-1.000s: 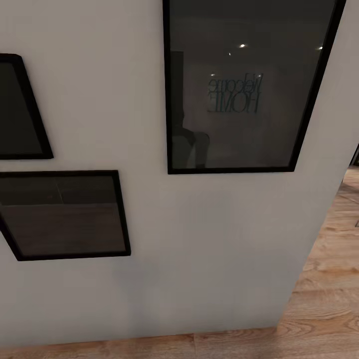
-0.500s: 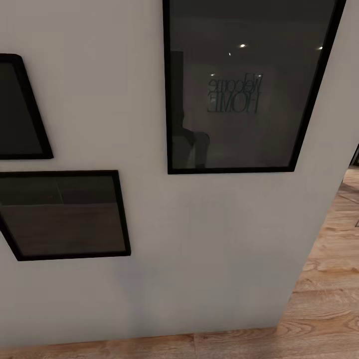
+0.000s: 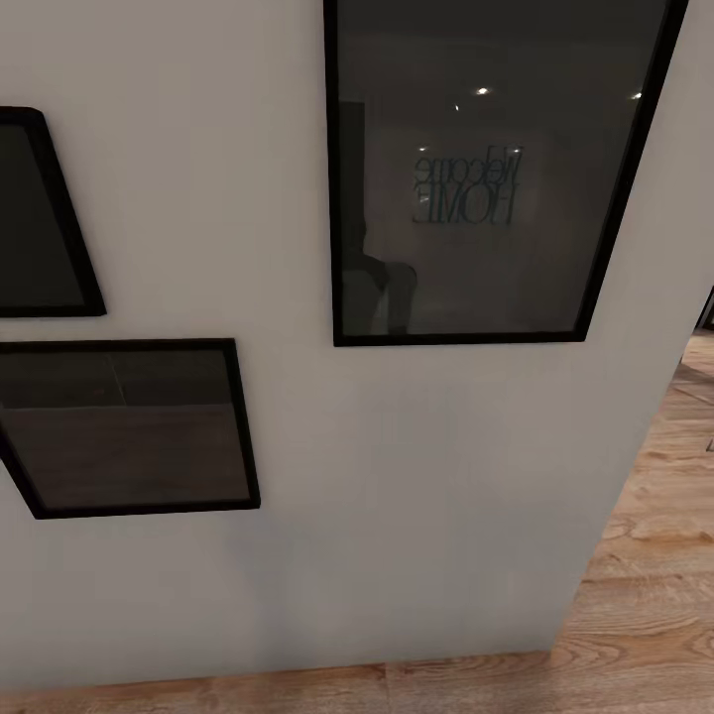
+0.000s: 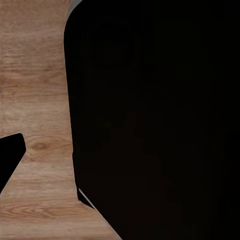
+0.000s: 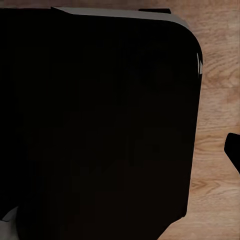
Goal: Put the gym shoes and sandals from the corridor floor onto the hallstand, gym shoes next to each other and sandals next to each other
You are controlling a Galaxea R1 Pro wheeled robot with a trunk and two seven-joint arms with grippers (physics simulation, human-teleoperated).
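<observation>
Left wrist view: a large black rounded body (image 4: 155,115), matt and featureless, too dark to identify; beside it a strip of corridor floor (image 4: 35,90), light brown wood-grain planks. A small black wedge (image 4: 9,155) juts in at the picture's edge, possibly part of the gripper; whether the left fingers stand apart or together cannot be told.

Right wrist view: a similar black rounded-cornered body (image 5: 95,125) with a thin grey upper edge. The same plank floor lies next to it (image 5: 217,100), and another small black tip (image 5: 234,150) shows at the margin. The right fingers' spread likewise cannot be told.

Head view, moving outward:
- One pale grey-white wall (image 3: 416,476), close, ending in a vertical corner at the right.
- One tall black-framed picture (image 3: 486,169), dark glass, carrying faint mirrored lettering that reads "Welcome HOME" reversed, plus small bright light spots.
- One smaller black-framed panel (image 3: 124,426), lower left, dark brown-grey.
- One further black-framed panel (image 3: 35,218) above it, cut by the left edge.
- Wood-plank corridor floor along the wall's foot and past the corner at the right.

Of the task's things, the floor alone is visible here; it carries no shoes or sandals where seen.
</observation>
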